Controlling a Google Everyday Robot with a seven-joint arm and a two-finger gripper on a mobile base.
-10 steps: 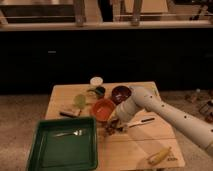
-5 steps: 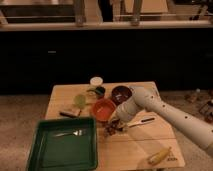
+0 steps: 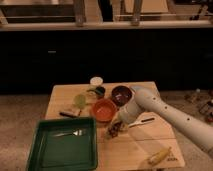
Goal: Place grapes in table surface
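Observation:
The grapes (image 3: 116,128) are a small dark lumpy bunch lying at or just above the light wooden table surface (image 3: 135,150), right of the green tray and below the orange bowl. My gripper (image 3: 118,126) comes in from the right on a white arm and sits directly over the grapes, covering part of them. Whether the bunch rests on the wood or hangs in the gripper is unclear.
An orange bowl (image 3: 104,109) and a dark red bowl (image 3: 121,94) stand behind the gripper. A green tray (image 3: 45,152) holding a fork (image 3: 70,133) overhangs the front left. A yellow banana-like fruit (image 3: 159,155) lies front right. A white utensil (image 3: 144,121), a cup (image 3: 96,81) and small items are nearby.

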